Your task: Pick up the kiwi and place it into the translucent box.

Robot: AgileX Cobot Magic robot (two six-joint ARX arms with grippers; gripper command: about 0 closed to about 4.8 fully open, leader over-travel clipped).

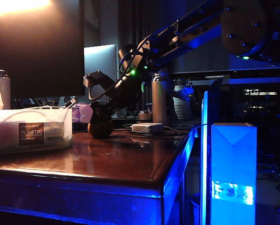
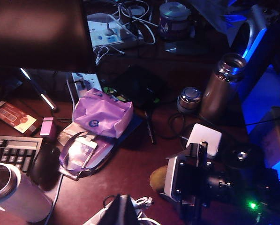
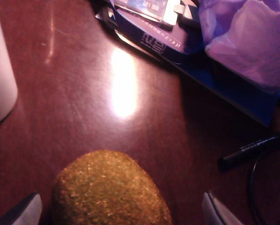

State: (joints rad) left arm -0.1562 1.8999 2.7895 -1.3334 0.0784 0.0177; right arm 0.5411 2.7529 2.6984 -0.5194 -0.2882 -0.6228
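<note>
The right gripper (image 3: 118, 211) is down at the wooden table (image 3: 83, 93), jaws wide open, with the kiwi (image 3: 109, 190) sitting between its fingertips (image 3: 27, 211). The translucent box (image 1: 29, 129) stands off to one side. The left gripper is shut and empty.

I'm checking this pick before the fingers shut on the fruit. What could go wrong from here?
1. The kiwi is round and sits loose on the glossy table. The open right gripper straddles it, so an off-centre squeeze might roll it away.
2. A pen and a purple bag lie close by; a pushed kiwi could roll into them.
3. The box has wires in it; they could snag the drop.
The left gripper is visible.
</note>
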